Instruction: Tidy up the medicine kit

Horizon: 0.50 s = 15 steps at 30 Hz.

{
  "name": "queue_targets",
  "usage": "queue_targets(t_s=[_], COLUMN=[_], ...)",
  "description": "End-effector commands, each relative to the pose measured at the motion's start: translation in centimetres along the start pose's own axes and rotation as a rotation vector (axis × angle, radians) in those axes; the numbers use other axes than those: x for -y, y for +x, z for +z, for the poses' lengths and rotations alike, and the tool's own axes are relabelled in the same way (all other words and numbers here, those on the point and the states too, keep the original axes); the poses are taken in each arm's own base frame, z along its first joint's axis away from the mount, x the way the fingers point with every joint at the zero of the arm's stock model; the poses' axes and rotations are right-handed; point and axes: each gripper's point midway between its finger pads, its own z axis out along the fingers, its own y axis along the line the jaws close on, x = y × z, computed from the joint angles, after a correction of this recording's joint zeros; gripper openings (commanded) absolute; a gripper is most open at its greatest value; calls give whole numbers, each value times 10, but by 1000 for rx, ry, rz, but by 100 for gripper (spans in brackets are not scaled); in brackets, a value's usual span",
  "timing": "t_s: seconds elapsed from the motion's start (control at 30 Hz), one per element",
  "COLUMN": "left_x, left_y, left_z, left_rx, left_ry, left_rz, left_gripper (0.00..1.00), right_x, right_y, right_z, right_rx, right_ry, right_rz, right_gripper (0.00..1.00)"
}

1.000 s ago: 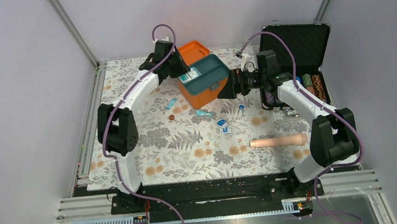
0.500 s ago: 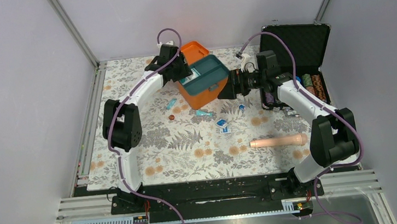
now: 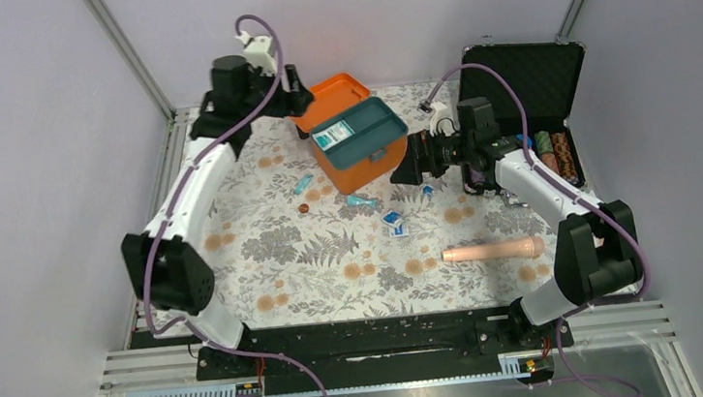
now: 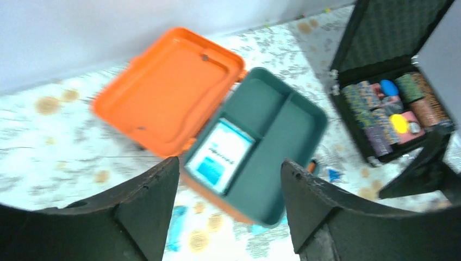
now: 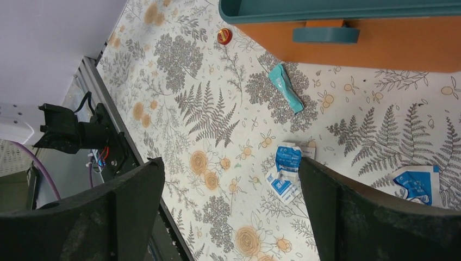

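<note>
Kit (image 3: 364, 166) sits far-middle on the table (image 3: 269, 294), lid (image 3: 335, 98) swung back, tray (image 3: 377, 123) seated inside. Left arm (image 3: 192, 175) is raised at the left of the kit. Left jaws are released and spread wide with nothing in them, and that wrist view looks down into the tray. Right arm (image 3: 533, 179) reaches in just right of the kit's front. Right jaws are spread and empty too, over the loose blue-white packets (image 5: 287, 156).

Step in hand, my read: the left side fetches 1 loose teal sachet for the tray. To do it well:
- Come straight down on 1 sachet only. The 2 of them lie apart, so take the left one by a free edge.
- The sachets look flat and thin, so the jaws need to reach the table before closing. The risk is a slide.
- Lift clear of the tray wall and let go over an unfilled compartment, not on the box (image 4: 220, 157).
- The right jaws are best off the lid, or bracing the kit if it skids.

Counts:
- 1 kit, 1 lid, 1 tray with 3 compartments, 1 box in it
- loose on the table: 3 blue-white packets, 2 teal sachets (image 3: 359, 199), 1 small red round thing (image 3: 303, 206), 1 beige cylinder (image 3: 494, 250)
- 1 black case (image 3: 523, 75) with chips at far right, judged outside the job
- 2 arms
</note>
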Motion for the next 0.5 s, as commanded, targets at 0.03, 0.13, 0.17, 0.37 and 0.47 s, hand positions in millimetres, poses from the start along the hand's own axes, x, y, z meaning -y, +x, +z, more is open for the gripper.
queue_targets(t_s=[0.03, 0.13, 0.17, 0.37, 0.47], left_x=[-70, -98, -105, -119, -125], left_y=[66, 120, 134, 171, 180], left_z=[-21, -20, -19, 6, 19], left_rx=[-239, -435, -486, -579, -583], left_ry=[-56, -45, -36, -47, -50], left_rz=[256, 264, 267, 143, 115], left_gripper=[55, 50, 49, 45, 45], right_x=[-6, -6, -6, -4, -4], right_y=[-2, -3, -3, -4, -3], right_z=[-12, -12, -11, -10, -11], right_rx=[23, 23, 23, 18, 18], right_ry=[18, 20, 20, 18, 22], right_rz=[-75, -76, -76, -66, -71], right_gripper=[100, 100, 99, 99, 99])
